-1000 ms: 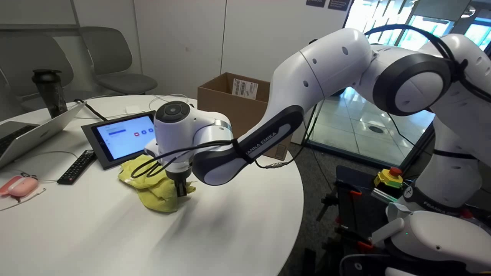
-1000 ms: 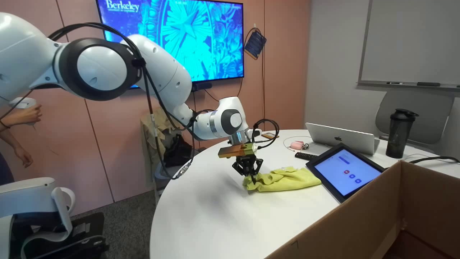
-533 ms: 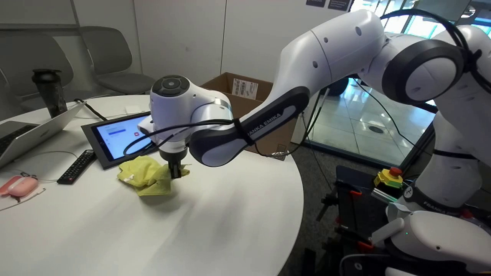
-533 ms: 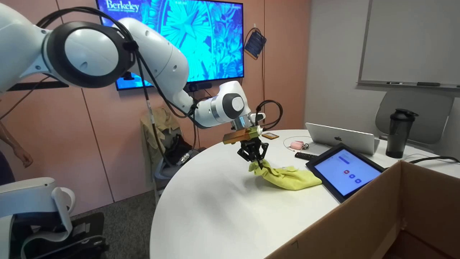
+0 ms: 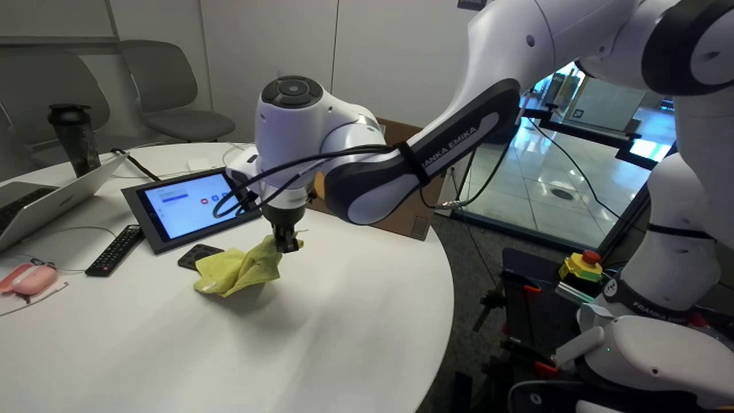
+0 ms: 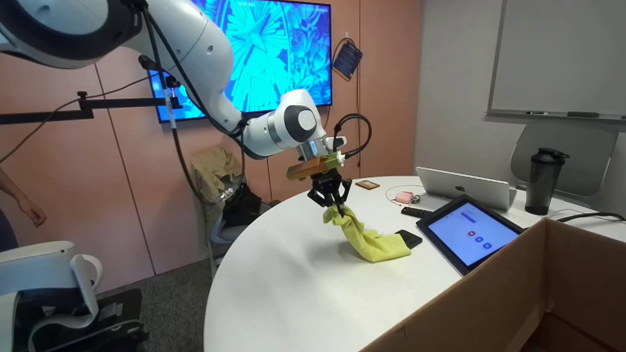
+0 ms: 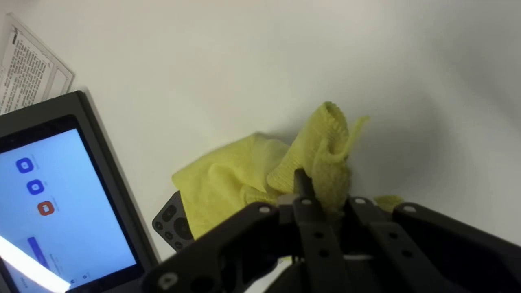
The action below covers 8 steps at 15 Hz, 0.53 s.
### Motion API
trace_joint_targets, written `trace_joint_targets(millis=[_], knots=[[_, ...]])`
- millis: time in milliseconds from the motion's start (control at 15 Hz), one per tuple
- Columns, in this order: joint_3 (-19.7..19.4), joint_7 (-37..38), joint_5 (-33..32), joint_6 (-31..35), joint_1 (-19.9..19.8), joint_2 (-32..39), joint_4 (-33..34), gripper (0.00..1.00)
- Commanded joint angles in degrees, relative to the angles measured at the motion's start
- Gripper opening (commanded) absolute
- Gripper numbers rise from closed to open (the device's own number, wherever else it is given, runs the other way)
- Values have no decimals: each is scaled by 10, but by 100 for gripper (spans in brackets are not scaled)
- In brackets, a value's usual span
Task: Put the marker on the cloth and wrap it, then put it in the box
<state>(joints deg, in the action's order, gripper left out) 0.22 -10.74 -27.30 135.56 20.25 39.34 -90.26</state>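
Observation:
The yellow-green cloth (image 5: 241, 269) hangs bunched from my gripper (image 5: 288, 245), its far part still resting on the white table. In an exterior view the cloth (image 6: 371, 242) slopes from the gripper (image 6: 340, 209) down to the table. In the wrist view the gripper (image 7: 325, 195) is shut on a fold of cloth (image 7: 228, 175), and a loose tip sticks up past the fingers. The marker does not show; I cannot tell whether it is inside the cloth. The open cardboard box (image 6: 464, 293) stands at the table's side, and the arm partly hides the box (image 5: 401, 221) in an exterior view.
A small dark remote (image 7: 173, 224) lies partly under the cloth. A tablet on a stand (image 5: 189, 206) is close by. A long black remote (image 5: 114, 249), a pink case (image 5: 34, 279), a laptop (image 5: 69, 192) and a bottle (image 5: 74, 137) stand farther off. Cables cross the table.
My gripper has risen, lifting the held end of the cloth. The cloth has been dragged away from the tablet, uncovering part of the small dark remote.

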Motion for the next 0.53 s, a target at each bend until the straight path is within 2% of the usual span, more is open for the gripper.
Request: trace_joint_targets(millis=[0,200,467], knots=[[22,-17,-18,31,-17,-83,-111,7],[30,-23,-14,11,-22,-78,-108,8],[41,-40,-4,-11,-25,-33,-55,8]])
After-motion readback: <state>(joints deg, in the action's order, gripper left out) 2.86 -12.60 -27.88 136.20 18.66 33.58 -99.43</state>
